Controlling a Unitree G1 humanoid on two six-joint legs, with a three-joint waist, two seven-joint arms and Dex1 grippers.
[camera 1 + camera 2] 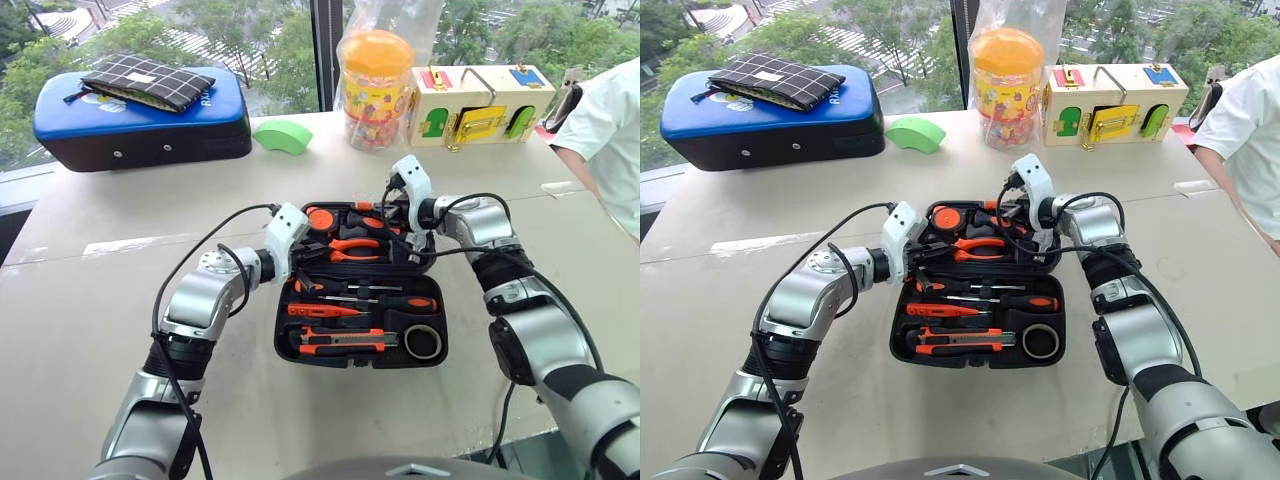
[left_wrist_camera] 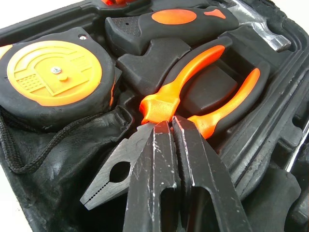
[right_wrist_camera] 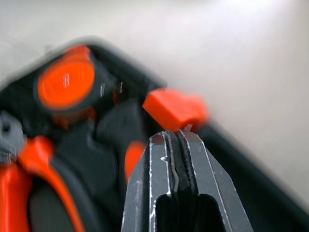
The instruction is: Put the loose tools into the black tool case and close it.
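The black tool case (image 1: pixel 283 345) lies open on the table. Its near half holds an orange-and-black utility knife (image 1: pixel 345 343), two slim screwdrivers (image 1: pixel 410 302) (image 1: pixel 322 310) and a dark tape roll (image 1: pixel 423 341). The far half holds orange-handled pliers (image 2: pixel 212 92), a tape measure (image 2: pixel 53 77) and a hammer (image 2: pixel 183 19). My left gripper (image 2: pixel 169 126) is shut with nothing in it, its tips just over the pliers' joint at the far half's left side. My right gripper (image 3: pixel 176 137) is also shut and empty, at the far rim beside the orange latch (image 3: pixel 176 108).
A blue-topped padded case (image 1: pixel 140 125) with a checked pouch (image 1: pixel 148 80) on it stands at the back left. A green block (image 1: pixel 283 135), a jar with an orange lid (image 1: pixel 375 85) and a wooden latch box (image 1: pixel 478 105) line the back. A person's white sleeve (image 1: pixel 610 130) is at the right.
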